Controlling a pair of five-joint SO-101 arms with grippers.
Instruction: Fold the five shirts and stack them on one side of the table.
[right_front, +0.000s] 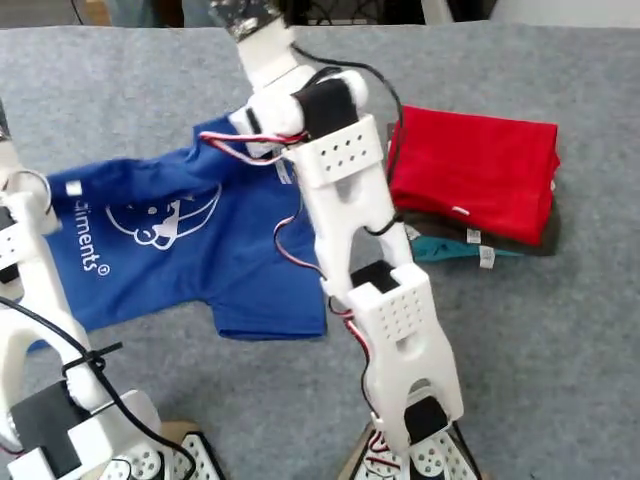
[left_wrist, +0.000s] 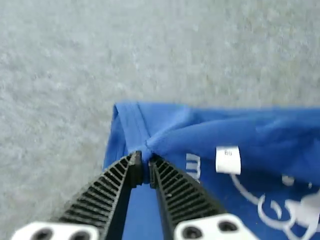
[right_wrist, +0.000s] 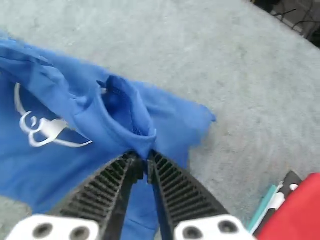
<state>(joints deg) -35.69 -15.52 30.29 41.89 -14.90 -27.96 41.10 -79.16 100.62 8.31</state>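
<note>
Grey felt table (right_front: 560, 360) carries a blue shirt (right_front: 190, 265) spread at nine o'clock and a folded stack (right_front: 480, 175), red on top, at three o'clock. The right arm (right_front: 345, 210) stretches from six toward twelve o'clock, and the right gripper (right_wrist: 141, 161) is clamped on a bunched fold of the shirt. The left gripper (left_wrist: 142, 162) pinches the shirt's edge near a white label (left_wrist: 228, 159).

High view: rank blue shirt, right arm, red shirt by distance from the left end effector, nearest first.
1. Blue shirt: pinched in the left end effector, on the left.
2. Right arm: stretched across mid-table.
3. Red shirt: folded, on the far right.
</note>
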